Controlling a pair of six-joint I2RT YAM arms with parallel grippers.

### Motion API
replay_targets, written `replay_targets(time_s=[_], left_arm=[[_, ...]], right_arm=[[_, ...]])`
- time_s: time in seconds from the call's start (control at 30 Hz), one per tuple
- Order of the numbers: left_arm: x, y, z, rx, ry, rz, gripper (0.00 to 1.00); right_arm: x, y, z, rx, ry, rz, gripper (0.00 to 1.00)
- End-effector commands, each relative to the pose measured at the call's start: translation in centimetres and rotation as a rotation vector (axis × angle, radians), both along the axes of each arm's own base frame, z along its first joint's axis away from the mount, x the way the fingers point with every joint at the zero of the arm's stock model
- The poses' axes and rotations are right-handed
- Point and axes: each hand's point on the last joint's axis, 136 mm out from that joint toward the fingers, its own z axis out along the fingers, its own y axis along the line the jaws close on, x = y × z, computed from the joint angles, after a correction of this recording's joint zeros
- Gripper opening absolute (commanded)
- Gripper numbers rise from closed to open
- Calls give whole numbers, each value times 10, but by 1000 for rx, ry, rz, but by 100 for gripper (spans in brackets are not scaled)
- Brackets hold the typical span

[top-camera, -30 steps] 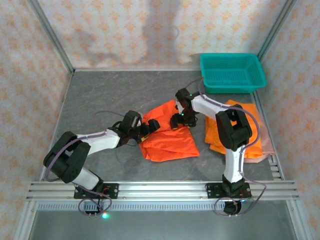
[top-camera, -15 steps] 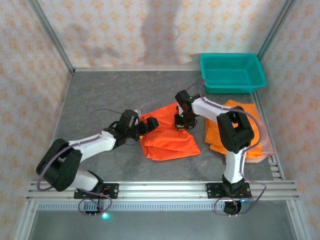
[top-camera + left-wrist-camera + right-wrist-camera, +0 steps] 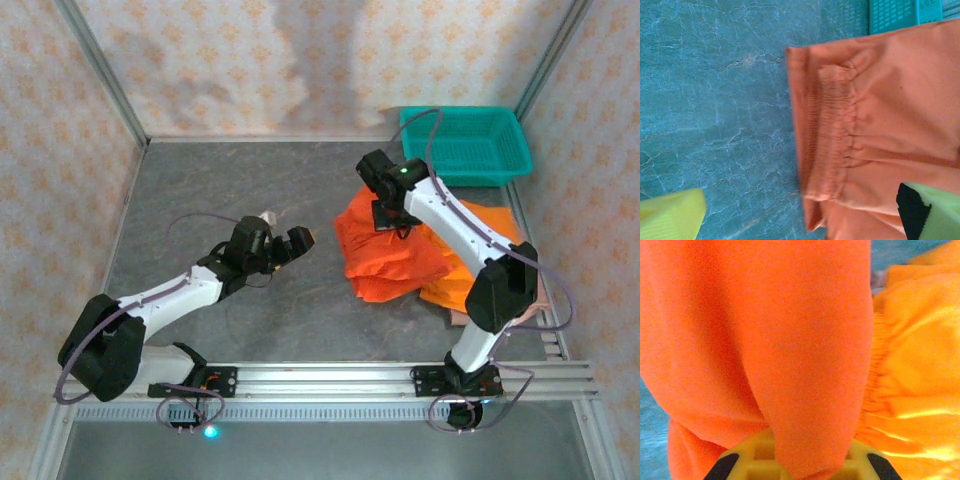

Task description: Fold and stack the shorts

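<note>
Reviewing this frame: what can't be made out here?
- Where the right hand grips: right wrist view, the held shorts drape over the fingertips.
- Size of the stack: top view, the right arm and held shorts cover it.
- Most of the pink shorts: top view, just a sliver under the stack.
- Much of the basket: left wrist view, cut off by the top edge.

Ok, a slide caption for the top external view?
Right end effector grips orange shorts by the folded stack; left end effector hovers open over the table.

We see bright, even light, soft shadows on the far wall (image 3: 300,60), and the orange shorts (image 3: 790,340) blurred and glaring in the right wrist view.
</note>
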Motion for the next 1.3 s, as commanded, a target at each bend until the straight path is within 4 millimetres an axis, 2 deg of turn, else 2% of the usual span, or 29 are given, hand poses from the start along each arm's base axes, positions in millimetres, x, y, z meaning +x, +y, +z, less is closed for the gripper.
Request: replay_targets(time_s=[0.0, 0.23, 0.47, 0.6, 0.77, 0.9, 0.93, 1.0, 1.03, 1.07, 1.1, 1.17, 1.2, 1.27], left_arm=[[11, -1, 8, 3, -38, 5, 99], [14, -7, 5, -6, -28, -11, 99], [15, -7, 6, -2, -33, -13, 99], [16, -8, 6, 2, -34, -16, 99], [16, -6, 9, 20, -40, -17, 99], [15, -1, 14, 48, -49, -15, 99], [14, 0, 14, 55, -48, -13, 99], [14, 4, 16, 66, -53, 0, 99], [14, 7, 18, 75, -59, 12, 99], [13, 12, 21, 91, -67, 25, 99], [13, 18, 23, 114, -76, 43, 99], [12, 33, 33, 185, -107, 84, 99], [12, 42, 40, 227, -130, 106, 99], [11, 61, 54, 306, -173, 152, 100]], right_arm=[[-12, -52, 34, -204, -28, -73, 0], [-12, -89, 80, -226, -124, -144, 0], [-14, -131, 101, -258, -156, -224, 0], [-12, -159, 95, -294, -145, -273, 0], [-6, -195, 73, -430, -86, -319, 1], [-4, -228, 54, -606, -30, -357, 13], [-4, -239, 52, -665, -22, -374, 23], [-5, -259, 65, -803, -28, -418, 45], [-4, -266, 76, -862, -41, -447, 63], [-2, -269, 84, -868, -60, -474, 79], [0, -265, 84, -809, -75, -492, 87], [8, -240, 73, -518, -133, -506, 95], [15, -218, 67, -313, -186, -492, 100], [31, -158, 60, 119, -291, -413, 100]])
